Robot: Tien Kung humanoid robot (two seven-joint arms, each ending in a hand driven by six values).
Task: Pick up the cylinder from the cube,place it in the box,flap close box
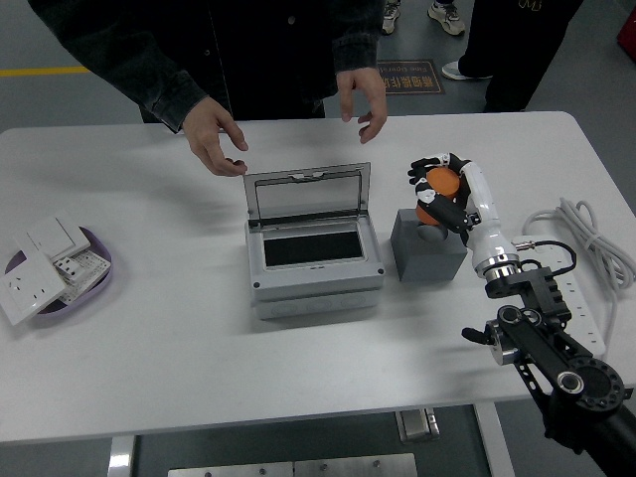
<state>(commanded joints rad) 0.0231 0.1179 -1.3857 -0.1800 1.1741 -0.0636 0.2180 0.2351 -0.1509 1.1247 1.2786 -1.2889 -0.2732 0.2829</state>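
Observation:
My right hand (439, 189) is shut on the orange cylinder (436, 192) and holds it just above the grey cube (427, 247), right of the box. The grey box (315, 264) stands mid-table with its clear lid (307, 192) raised upright at the back and its dark inside showing. My left arm is not in view.
A person in dark clothes stands at the far side, both hands (221, 140) hovering over the table behind the box. A purple dish with white switches (50, 271) sits at the left. A white power strip and cable (568, 260) lie at the right edge.

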